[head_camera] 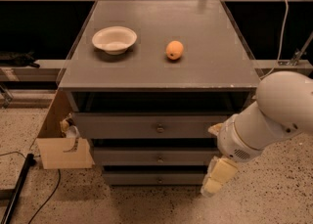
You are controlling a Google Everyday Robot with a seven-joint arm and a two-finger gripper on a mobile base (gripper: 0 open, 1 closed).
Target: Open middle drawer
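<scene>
Camera view: the gripper [217, 179] hangs at four o'clock from the knob [160, 159] of the middle drawer [127, 157], well clear of it, with nothing visibly in it. The gripper is open. The drawer sits shut, six o'clock below the desk [205, 66] top. Best play: square up on that small knob, then pull straight out. The bowl [114, 39] at ten o'clock looks empty. The cardboard box [61, 152] at nine holds something pale, unclear.
</scene>
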